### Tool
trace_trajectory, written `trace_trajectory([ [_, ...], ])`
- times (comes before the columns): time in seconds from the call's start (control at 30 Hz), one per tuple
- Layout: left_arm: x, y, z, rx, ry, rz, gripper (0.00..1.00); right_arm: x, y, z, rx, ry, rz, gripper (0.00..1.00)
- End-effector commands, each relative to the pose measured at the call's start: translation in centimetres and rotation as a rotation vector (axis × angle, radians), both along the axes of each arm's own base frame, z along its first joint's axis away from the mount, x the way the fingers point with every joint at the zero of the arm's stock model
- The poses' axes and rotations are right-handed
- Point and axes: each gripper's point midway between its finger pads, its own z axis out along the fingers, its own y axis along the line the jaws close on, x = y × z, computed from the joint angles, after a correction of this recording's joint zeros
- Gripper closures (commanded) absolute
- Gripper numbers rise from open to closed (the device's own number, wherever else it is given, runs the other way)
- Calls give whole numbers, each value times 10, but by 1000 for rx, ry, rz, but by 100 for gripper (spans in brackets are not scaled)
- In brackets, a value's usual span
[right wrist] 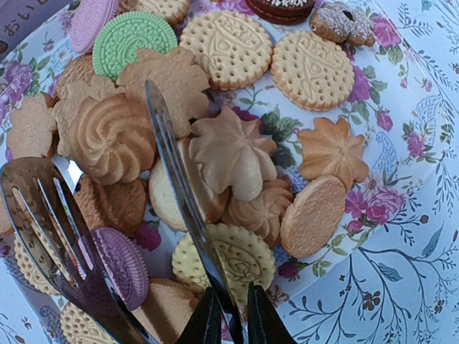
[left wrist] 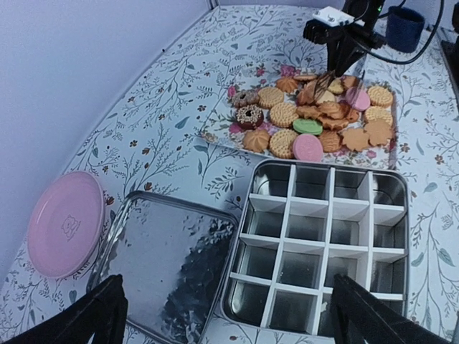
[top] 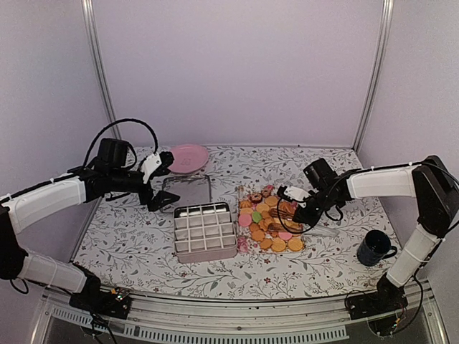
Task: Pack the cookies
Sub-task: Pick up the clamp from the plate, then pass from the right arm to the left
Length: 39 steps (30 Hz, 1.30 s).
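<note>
I think no packing is done yet. All the cookies (top: 271,218) lie in a heap on the flowery tray (left wrist: 215,132), a bit right of the middle of the table (top: 315,165). The box (top: 206,252) with little white walls sits just left of the tray, closer to the near edge. Every hole I can see in it has nothing inside. Its lid (top: 186,192) is off and lies behind it, toward the far left corner. The right claw (right wrist: 233,319) is clenched on the tongs (right wrist: 174,179). The tongs are low over the heap with a swirly cookie between their two arms, but I cannot tell if they squeeze it. The left claw (left wrist: 229,326) is wide open, holds nothing, and hangs above the box and lid. So every cookie has yet to go in the box
</note>
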Motion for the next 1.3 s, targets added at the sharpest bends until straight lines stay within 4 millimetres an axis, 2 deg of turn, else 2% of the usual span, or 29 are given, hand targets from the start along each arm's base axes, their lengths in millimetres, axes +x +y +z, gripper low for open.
trace_trajectory([
  [0.0, -3, -10, 11, -13, -57, -55, 1, 2, 1, 10, -10, -31, -4, 84],
  [0.2, -7, -14, 11, -4, -81, -84, 1, -3, 3, 5, -9, -17, 0, 85],
  [0.3, -10, -17, 11, -1, -93, -98, 1, -5, 5, 3, -24, -22, 4, 100],
  [0.37, -12, -20, 11, -4, -102, -110, 1, -4, 3, 2, -50, -35, -12, 100],
  [0.53, -17, -32, 12, -16, -118, -146, 1, 1, -1, 24, -52, -102, -57, 100],
  [0.67, -24, -39, 14, -53, -126, -181, 4, 5, 5, 58, -60, -203, -72, 100],
  [0.77, -39, -51, 19, -92, -134, -260, 8, 4, 22, 84, -44, -273, -46, 100],
  [0.9, -64, -74, 24, -138, -162, -382, 16, 1, 62, 115, -3, -378, 28, 100],
  [1.03, -79, -96, 31, -163, -178, -461, 19, 0, 106, 128, 22, -434, 68, 100],
  [1.07, -80, -100, 34, -170, -187, -471, 20, -1, 112, 124, 14, -436, 77, 100],
  [1.1, -81, -102, 36, -173, -194, -476, 20, 2, 124, 135, 35, -458, 79, 100],
  [1.13, -82, -103, 37, -174, -199, -479, 20, 2, 133, 137, 39, -466, 85, 100],
  [1.27, -87, -104, 30, -147, -208, -504, 35, 5, 159, 149, 59, -512, 97, 100],
])
